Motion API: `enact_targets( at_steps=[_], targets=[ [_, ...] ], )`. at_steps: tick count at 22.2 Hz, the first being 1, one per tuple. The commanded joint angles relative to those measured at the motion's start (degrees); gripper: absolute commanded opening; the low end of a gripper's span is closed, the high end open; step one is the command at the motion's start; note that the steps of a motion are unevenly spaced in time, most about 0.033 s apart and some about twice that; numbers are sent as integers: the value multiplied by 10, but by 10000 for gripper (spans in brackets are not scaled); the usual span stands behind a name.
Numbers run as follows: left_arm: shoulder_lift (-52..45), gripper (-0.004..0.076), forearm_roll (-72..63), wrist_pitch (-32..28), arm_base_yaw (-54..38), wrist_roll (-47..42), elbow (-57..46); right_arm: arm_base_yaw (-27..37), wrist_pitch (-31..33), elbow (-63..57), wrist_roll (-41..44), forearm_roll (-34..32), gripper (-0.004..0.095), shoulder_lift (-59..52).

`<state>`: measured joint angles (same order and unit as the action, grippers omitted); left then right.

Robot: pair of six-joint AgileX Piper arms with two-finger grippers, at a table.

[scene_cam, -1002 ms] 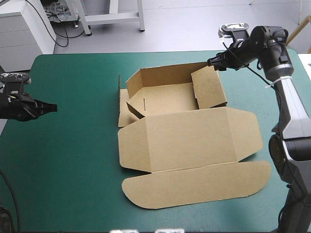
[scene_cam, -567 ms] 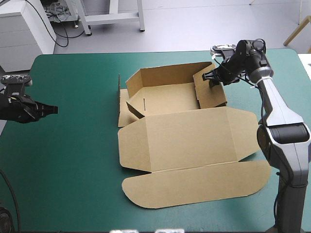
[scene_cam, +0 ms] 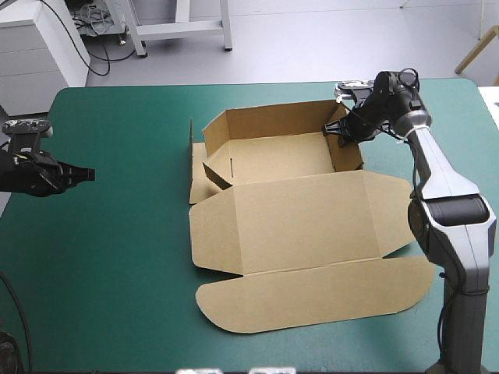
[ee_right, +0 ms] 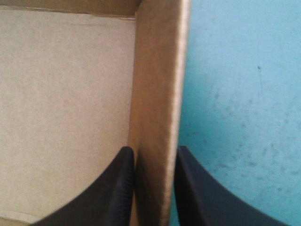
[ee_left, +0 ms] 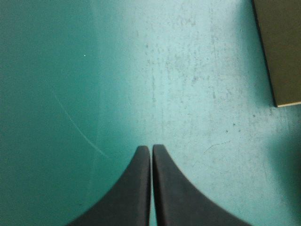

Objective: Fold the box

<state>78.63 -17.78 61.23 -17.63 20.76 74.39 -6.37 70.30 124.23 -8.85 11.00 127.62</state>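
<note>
In the high view, we find the brown box [scene_cam: 296, 206] at mid-table on the teal-green cover [scene_cam: 117, 257], with its tray part toward the far edge, walls raised, and the lid [scene_cam: 300, 226] flat toward the near edge. The right gripper [scene_cam: 341, 129] is at the tray's right end wall [scene_cam: 347, 152]. The left gripper [scene_cam: 87, 174] hangs near the table's left edge, well apart from the box. In the left wrist view, the left gripper [ee_left: 151, 147] is clenched on nothing over bare cover, with only a corner of board ahead and to one side. In the right wrist view, the right gripper [ee_right: 153, 149] is closing on the end wall [ee_right: 157, 94], one black finger inside the tray and one outside. The wall runs straight ahead along the gripper. We judge the right arm the nearer, and any tuck turns on that wall's line.
</note>
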Motion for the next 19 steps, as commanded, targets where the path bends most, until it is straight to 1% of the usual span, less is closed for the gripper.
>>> enact_targets(
  at_steps=[1, 5, 6, 7, 8, 9, 10, 13, 15, 16, 17, 19],
  targets=[
    [-17, -4, -21, -17, -1, 1, 13, 2, -14, 15, -2, -1, -18, -35],
    [-17, -3, -21, -16, -1, 1, 13, 2, -14, 15, -1, 5, -14, -35],
    [-17, 4, -21, -9, -1, 1, 13, 2, -14, 15, -1, 12, -14, -35],
    [-17, 29, -21, -7, 0, 1, 13, 2, -14, 15, -1, 18, -14, -36],
    [-17, 95, -21, -4, 0, 1, 13, 2, -14, 15, 0, 22, -14, -37],
    [-17, 186, -21, -2, 0, 1, 13, 2, -14, 15, 2, 25, -14, -39],
    [-17, 314, -22, -2, 0, 1, 13, 2, -14, 15, 2, 25, -14, -44],
    [-17, 532, -47, -10, 0, -8, 12, 4, -14, 15, 2, 25, -14, -58],
    [-15, 619, -76, -16, 0, -20, 12, 4, -14, 15, 8, 25, -14, -71],
    [-11, 649, -108, -19, 0, -20, 12, 4, -13, 15, 9, 25, -14, -81],
    [-6, 653, -144, -16, 0, -20, 12, 5, -13, 15, 9, 25, -14, -96],
    [1, 653, -176, -10, 0, -19, 12, 9, -13, 15, 10, 30, -14, -112]
  ],
)
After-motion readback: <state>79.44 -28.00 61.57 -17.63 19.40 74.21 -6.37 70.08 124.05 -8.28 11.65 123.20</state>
